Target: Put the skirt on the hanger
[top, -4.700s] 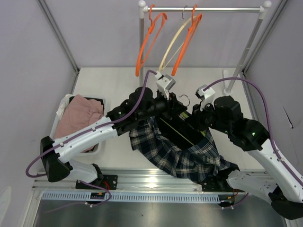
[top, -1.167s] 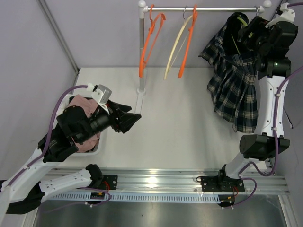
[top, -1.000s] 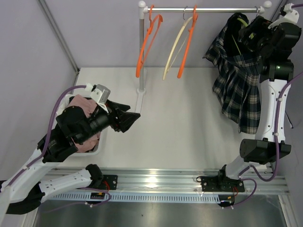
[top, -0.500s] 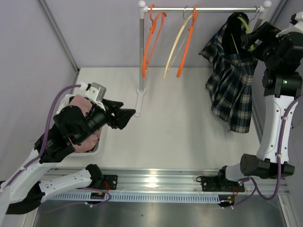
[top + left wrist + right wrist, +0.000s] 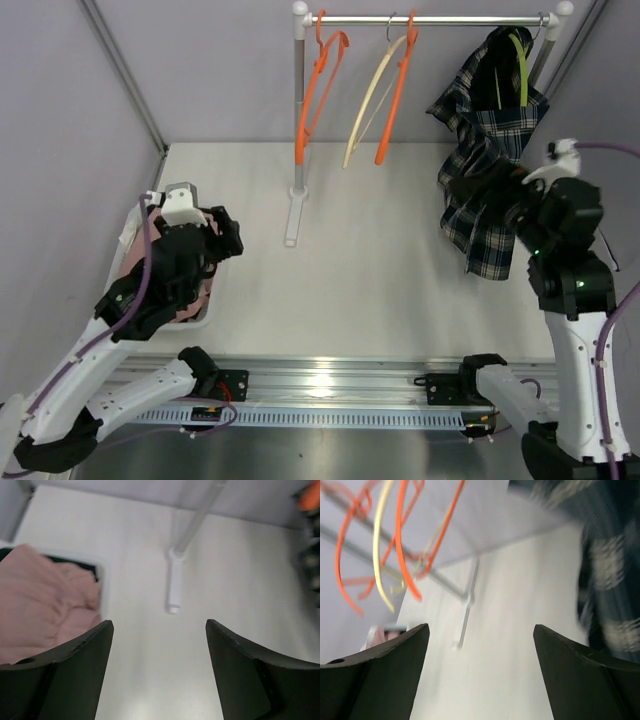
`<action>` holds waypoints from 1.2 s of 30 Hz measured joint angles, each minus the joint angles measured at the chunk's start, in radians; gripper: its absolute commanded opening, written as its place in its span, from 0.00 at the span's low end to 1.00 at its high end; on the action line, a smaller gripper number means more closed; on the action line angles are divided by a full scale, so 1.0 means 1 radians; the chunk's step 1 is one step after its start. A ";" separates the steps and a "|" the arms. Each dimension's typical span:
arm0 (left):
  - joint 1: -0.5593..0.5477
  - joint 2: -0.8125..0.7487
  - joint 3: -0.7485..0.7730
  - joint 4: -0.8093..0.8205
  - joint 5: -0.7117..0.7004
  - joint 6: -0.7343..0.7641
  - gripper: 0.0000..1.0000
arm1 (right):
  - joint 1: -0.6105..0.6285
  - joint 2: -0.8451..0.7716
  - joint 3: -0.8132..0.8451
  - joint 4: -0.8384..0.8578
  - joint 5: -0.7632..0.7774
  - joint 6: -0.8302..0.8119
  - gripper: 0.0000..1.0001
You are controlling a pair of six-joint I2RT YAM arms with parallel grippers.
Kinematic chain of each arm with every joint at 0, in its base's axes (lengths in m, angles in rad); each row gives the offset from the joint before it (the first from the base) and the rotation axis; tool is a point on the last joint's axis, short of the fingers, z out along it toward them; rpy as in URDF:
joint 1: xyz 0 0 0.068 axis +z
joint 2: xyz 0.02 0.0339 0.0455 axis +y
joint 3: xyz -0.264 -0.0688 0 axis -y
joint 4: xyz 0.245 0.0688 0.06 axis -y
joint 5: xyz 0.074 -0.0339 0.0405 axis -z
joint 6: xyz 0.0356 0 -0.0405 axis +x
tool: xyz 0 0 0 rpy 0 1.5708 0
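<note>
Tabletop [image 5: 380,260] white — walls [image 5: 210,70] pale lilac

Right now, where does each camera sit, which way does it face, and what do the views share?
Top external: above and behind the bases, looking down on the white table and metal clothes rail; left arm and right arm show.
Left wrist: over the table, facing the pink cloth; open left pincer shows.
Right wrist: raised, facing past the dark plaid skirt toward the orange plastic hangers; open right pincer shows.
Shared: all three see the rack post's white foot.
</note>
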 measured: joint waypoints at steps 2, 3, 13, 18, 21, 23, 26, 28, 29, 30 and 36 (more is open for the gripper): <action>0.082 0.009 -0.056 -0.017 -0.013 -0.024 0.78 | 0.135 -0.043 -0.094 -0.005 0.035 0.015 0.82; 0.130 0.013 -0.090 -0.014 -0.010 -0.035 0.77 | 0.227 -0.059 -0.135 -0.012 0.080 0.026 0.81; 0.378 0.115 -0.333 0.023 0.020 -0.085 0.74 | 0.754 -0.149 -0.358 -0.064 0.428 0.106 0.71; 0.386 0.195 -0.356 0.051 -0.035 -0.102 0.75 | 0.786 -0.182 -0.404 -0.039 0.465 0.140 0.70; 0.399 0.221 -0.356 0.071 -0.068 -0.104 0.75 | 0.805 -0.190 -0.440 -0.026 0.470 0.157 0.70; 0.408 0.245 -0.357 0.078 -0.085 -0.105 0.75 | 0.812 -0.195 -0.462 -0.022 0.473 0.165 0.70; 0.422 0.288 -0.357 0.087 -0.104 -0.108 0.75 | 0.814 -0.198 -0.488 -0.018 0.473 0.177 0.70; 0.433 0.311 -0.359 0.092 -0.110 -0.113 0.75 | 0.816 -0.202 -0.496 -0.013 0.473 0.183 0.70; 0.437 0.319 -0.360 0.093 -0.113 -0.115 0.75 | 0.817 -0.206 -0.502 -0.006 0.473 0.187 0.70; 0.441 0.328 -0.362 0.092 -0.118 -0.120 0.74 | 0.818 -0.210 -0.507 -0.003 0.473 0.188 0.70; 0.468 0.358 -0.366 0.088 -0.161 -0.150 0.68 | 0.818 -0.233 -0.550 0.026 0.472 0.203 0.70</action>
